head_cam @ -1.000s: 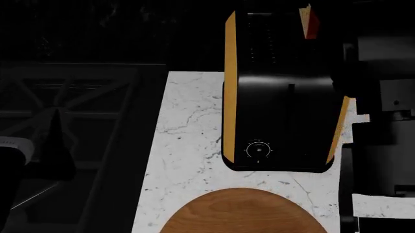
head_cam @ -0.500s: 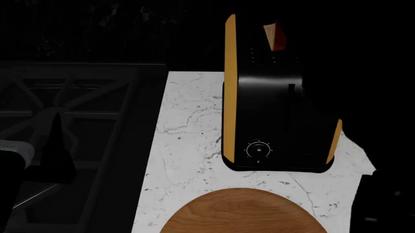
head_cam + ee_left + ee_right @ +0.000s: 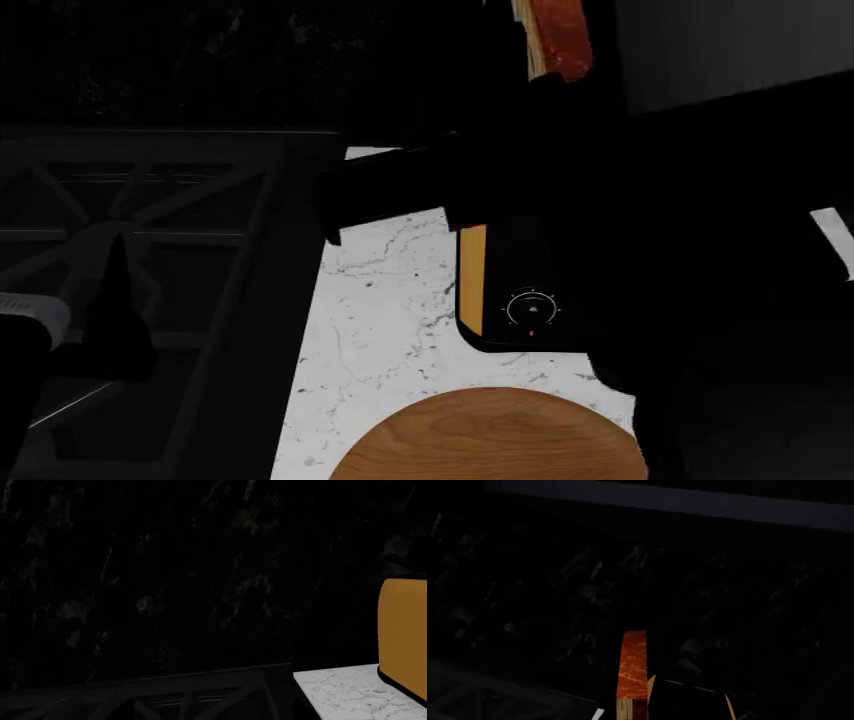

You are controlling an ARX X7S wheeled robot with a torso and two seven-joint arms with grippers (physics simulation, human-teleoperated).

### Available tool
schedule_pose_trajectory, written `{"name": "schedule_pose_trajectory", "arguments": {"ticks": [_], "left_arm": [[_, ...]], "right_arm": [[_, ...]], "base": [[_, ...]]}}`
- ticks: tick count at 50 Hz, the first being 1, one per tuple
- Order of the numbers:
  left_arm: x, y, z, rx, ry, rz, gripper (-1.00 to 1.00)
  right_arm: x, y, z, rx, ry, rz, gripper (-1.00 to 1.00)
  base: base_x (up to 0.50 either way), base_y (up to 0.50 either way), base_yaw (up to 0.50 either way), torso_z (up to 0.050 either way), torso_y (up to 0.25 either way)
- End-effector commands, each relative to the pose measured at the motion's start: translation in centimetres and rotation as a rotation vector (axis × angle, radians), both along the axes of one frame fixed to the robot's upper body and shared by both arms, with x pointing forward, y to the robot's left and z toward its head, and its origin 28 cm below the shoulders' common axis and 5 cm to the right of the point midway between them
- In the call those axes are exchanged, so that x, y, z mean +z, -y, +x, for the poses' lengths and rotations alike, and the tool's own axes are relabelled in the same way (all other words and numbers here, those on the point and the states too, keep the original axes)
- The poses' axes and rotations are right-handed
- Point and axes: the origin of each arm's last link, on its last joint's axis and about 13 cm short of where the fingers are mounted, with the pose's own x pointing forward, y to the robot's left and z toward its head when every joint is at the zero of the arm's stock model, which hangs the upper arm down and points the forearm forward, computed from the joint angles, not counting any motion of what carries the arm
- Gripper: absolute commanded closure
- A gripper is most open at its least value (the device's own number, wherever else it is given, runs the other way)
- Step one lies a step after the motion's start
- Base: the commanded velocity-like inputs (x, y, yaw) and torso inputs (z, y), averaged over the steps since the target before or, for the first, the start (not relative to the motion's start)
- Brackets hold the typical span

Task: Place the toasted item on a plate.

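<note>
Looking out from the left wrist, only a dark wall, the dark stovetop, a corner of the white marble counter (image 3: pixel 353 692) and the orange side of the toaster (image 3: pixel 403 635) show; the left gripper itself is out of sight, so its jaws cannot be judged.

From the head view, the toast (image 3: pixel 554 40) is up at the far edge, clear above the toaster (image 3: pixel 514 300), whose near end with the dial peeks out under the dark right arm (image 3: pixel 641 230). That arm covers most of the toaster. Nearest of all lies the wooden plate (image 3: pixel 487 440), bare, well apart from the slice.

At the right wrist, the toast (image 3: pixel 632 672) stands upright on edge, its reddish crust facing the camera. The right gripper seems to hold it, but the fingers are lost in the dark, so the grip cannot be confirmed.

By my reading, the slice is out of the slot; carrying it near and setting it on the plate remains.
</note>
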Motion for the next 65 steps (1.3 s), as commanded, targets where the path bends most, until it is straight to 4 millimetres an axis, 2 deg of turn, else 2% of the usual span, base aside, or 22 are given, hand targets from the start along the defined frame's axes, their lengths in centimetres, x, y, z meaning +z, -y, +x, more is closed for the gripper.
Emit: {"name": "schedule_pose_trajectory", "arguments": {"ticks": [1, 18, 21, 30, 47, 65], "left_arm": [[-0.2, 0.0, 0.0, 0.002, 0.0, 0.005, -1.0], [-0.2, 0.1, 0.0, -0.003, -0.001, 0.001, -1.0], [-0.2, 0.1, 0.0, -0.003, -0.002, 0.0, -1.0], [-0.3, 0.1, 0.0, -0.002, -0.002, 0.004, -1.0], [-0.7, 0.2, 0.1, -0.006, -0.012, 0.002, -1.0], [-0.5, 0.2, 0.1, -0.007, -0.007, 0.001, -1.0]], "right_arm": [[-1.6, -0.3, -3.9, 0.003, -0.062, -0.009, 1.0], [-5.3, -1.0, -6.4, 0.009, -0.13, 0.045, 1.0], [-5.6, -1.2, -6.4, 0.018, -0.144, 0.048, 1.0], [-8.2, -1.8, -5.6, 0.032, -0.194, 0.075, 1.0], [-10.5, -1.6, -5.9, 0.044, -0.251, 0.211, 1.0], [-11.8, -1.7, -6.3, 0.053, -0.289, 0.353, 1.0]], "base": [[0.0, 0.0, 0.0, 0.0, 0.0], [0.0, 0.0, 0.0, 0.0, 0.0], [0.0, 0.0, 0.0, 0.0, 0.0], [0.0, 0.0, 0.0, 0.0, 0.0], [0.0, 0.0, 0.0, 0.0, 0.0], [0.0, 0.0, 0.0, 0.0, 0.0]]}}
